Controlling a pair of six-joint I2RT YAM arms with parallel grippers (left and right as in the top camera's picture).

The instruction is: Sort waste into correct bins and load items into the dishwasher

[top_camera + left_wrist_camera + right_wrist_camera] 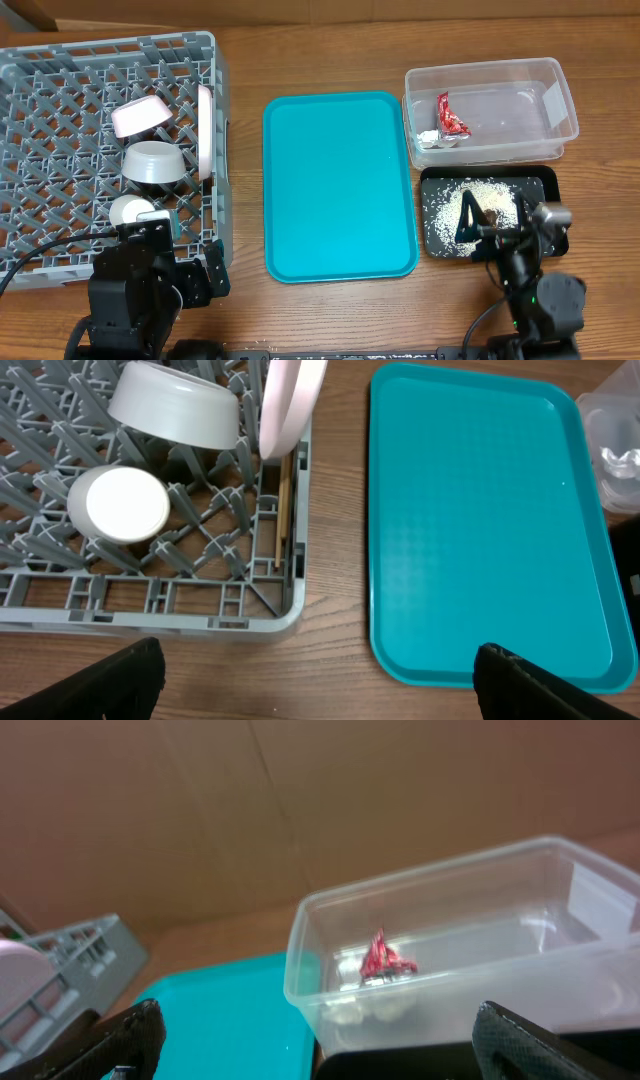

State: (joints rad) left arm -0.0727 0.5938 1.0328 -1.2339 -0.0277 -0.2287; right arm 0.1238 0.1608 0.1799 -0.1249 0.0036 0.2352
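**Operator:** If sorting is judged nearly complete, where does each thing sit?

**Technician:** Dish rack point(110, 42), upper left: plates point(205, 125), bowl point(152, 162), cup point(128, 210), and chopsticks point(283, 500) lying along its right wall. Clear tub point(520, 68), upper right: foil wrapper point(451, 113). Black tray point(535, 180), lower right: rice grains point(445, 205).

**Operator:** Tool state, and which arm serves the bins?

**Technician:** Left gripper point(320, 665) and right gripper point(315, 1020) are both spread wide, holding nothing. The right gripper hangs over the black tray. The wrapper lies beyond it, toward the frame's top. The right arm is nearer.

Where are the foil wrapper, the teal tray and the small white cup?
foil wrapper point(451, 113), overhead view, its red middle.
teal tray point(338, 185), overhead view, bare centre.
small white cup point(126, 505), left wrist view, its round top.
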